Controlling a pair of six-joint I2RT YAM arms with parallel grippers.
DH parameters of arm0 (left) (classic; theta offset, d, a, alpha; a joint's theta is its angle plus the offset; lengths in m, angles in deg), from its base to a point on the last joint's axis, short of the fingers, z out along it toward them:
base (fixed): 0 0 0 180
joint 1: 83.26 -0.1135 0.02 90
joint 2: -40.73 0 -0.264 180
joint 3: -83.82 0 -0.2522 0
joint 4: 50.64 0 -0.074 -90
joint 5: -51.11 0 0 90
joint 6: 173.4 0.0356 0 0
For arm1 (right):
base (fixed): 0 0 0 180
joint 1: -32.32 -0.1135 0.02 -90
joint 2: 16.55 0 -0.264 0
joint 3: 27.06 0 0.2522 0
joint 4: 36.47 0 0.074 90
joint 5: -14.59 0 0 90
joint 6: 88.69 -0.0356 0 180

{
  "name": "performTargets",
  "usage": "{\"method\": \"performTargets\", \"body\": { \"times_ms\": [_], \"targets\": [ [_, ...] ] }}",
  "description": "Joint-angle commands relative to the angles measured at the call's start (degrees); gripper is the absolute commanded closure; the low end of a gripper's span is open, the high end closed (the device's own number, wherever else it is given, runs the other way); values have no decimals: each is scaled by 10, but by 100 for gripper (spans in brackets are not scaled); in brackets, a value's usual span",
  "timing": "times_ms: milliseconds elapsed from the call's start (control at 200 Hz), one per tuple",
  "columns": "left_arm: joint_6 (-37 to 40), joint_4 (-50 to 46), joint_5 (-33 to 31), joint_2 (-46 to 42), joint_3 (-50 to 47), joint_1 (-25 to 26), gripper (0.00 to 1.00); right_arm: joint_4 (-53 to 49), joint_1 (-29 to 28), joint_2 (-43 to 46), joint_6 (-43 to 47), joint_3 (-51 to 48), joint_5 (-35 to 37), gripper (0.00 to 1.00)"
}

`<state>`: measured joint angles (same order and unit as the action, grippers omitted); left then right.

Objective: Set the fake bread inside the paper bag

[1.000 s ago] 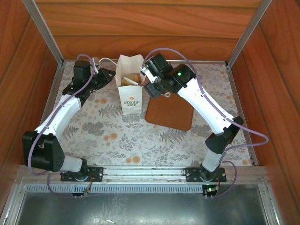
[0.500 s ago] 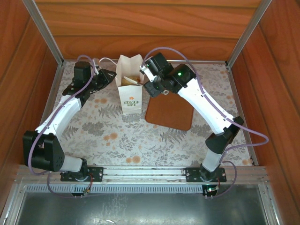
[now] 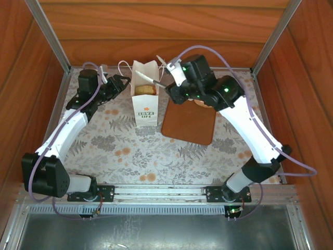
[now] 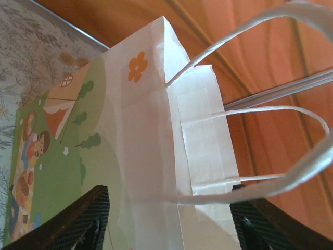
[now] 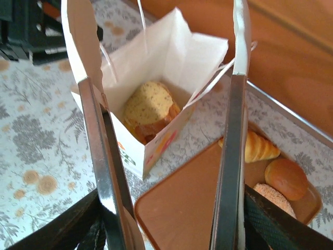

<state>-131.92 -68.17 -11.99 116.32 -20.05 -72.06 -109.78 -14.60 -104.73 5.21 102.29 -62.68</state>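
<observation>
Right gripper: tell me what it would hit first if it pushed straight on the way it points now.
Most likely the small white paper bag. The right gripper has its open jaws framing the bag's open mouth, so it would meet the near rim or the speckled golden bread lying inside. Depth is unclear.

On the white front face of the paper bag (image 3: pixel 139 121) stand the words "LOVE LIFE" in green capital letters. They are set in two lines, "LOVE" above "LIFE", just under a small orange logo (image 3: pixel 146 108). In the top view the letters are small but readable.
</observation>
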Motion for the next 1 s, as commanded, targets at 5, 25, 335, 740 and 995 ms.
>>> {"method": "performTargets", "body": {
  "times_ms": [5, 25, 335, 740, 995],
  "targets": [
    [0, 0, 8, -28, -13, -7, 27, 41, 0, 36, -14, -25, -14, 36],
    [1, -2, 6, -32, -14, -8, 26, 44, 1, 44, -15, -29, -13, 36],
    [36, -42, -13, -94, -62, -25, 8, 45, 103, 159, -41, -161, 5, 36],
    [62, -56, -23, -140, -108, -50, 0, 29, 267, 201, 39, -355, 47, 36],
    [63, -57, -21, -135, -108, -58, 0, 47, 275, 176, 135, -427, 111, 36]
  ]
}}
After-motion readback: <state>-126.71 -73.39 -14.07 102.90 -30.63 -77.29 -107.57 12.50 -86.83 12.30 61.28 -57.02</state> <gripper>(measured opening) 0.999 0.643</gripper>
